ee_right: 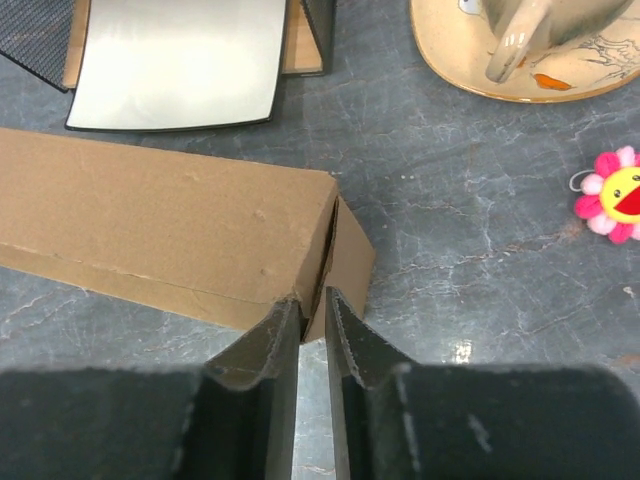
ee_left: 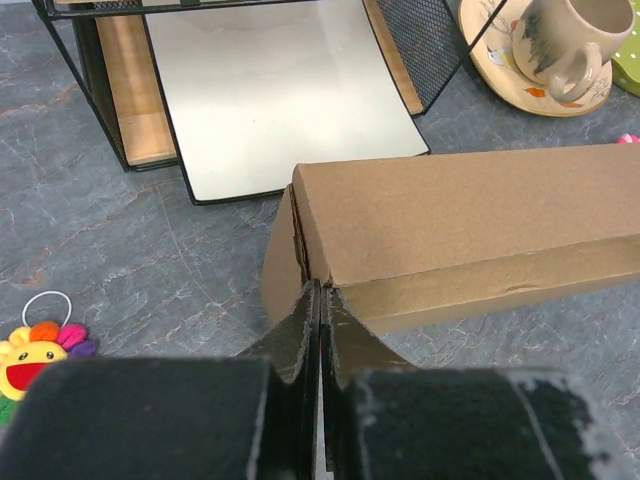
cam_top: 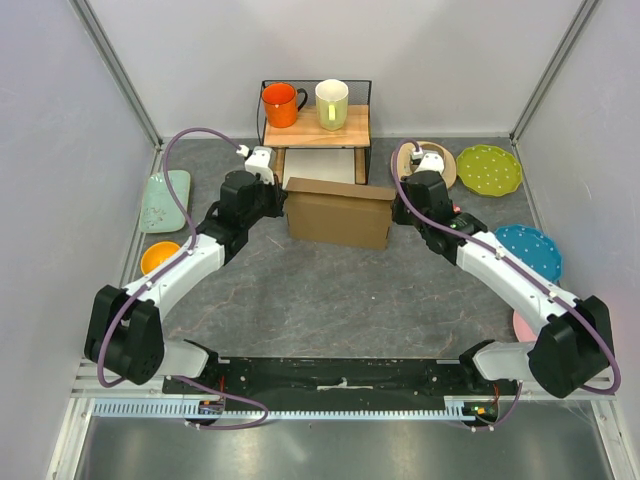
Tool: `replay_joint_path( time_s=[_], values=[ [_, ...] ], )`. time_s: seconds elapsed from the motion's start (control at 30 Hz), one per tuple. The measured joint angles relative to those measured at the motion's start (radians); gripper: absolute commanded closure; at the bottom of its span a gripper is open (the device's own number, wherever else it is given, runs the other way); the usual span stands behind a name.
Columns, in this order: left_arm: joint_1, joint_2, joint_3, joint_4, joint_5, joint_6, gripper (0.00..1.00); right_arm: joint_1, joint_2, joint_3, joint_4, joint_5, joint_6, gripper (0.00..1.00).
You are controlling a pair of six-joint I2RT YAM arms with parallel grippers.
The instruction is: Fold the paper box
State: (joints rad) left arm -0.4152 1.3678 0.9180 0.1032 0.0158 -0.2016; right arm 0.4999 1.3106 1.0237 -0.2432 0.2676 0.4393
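The paper box [cam_top: 338,212] is a brown cardboard mailer with its panels closed up, standing mid-table in front of the rack. My left gripper [cam_top: 282,200] is at its left end. In the left wrist view the gripper [ee_left: 321,290] is shut, its tips touching the corner seam of the box [ee_left: 460,210]; nothing shows between the fingers. My right gripper [cam_top: 397,208] is at the right end. In the right wrist view its jaws [ee_right: 312,298] stand slightly apart, with the edge of the box's [ee_right: 150,220] end flap in the gap.
Behind the box is a black wire rack [cam_top: 316,125] holding an orange mug [cam_top: 281,104] and a cream mug [cam_top: 332,103], with a white tray [ee_left: 270,90] under it. Plates lie at right [cam_top: 489,169] [cam_top: 530,250]. A mint tray [cam_top: 165,200] and an orange bowl [cam_top: 160,257] are at left. Flower toys [ee_left: 35,355] [ee_right: 615,195] lie nearby.
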Motion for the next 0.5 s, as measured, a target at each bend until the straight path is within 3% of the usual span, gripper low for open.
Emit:
replay_joint_path(
  time_s=[0.17, 0.5],
  values=[
    [-0.003, 0.008, 0.015, -0.015, -0.007, -0.004, 0.98, -0.001, 0.0, 0.037, -0.084, 0.003, 0.0, 0.68],
    [-0.004, 0.014, 0.034, -0.045, -0.008, -0.008, 0.98, -0.001, 0.023, 0.117, -0.148, 0.03, -0.017, 0.68]
  ],
)
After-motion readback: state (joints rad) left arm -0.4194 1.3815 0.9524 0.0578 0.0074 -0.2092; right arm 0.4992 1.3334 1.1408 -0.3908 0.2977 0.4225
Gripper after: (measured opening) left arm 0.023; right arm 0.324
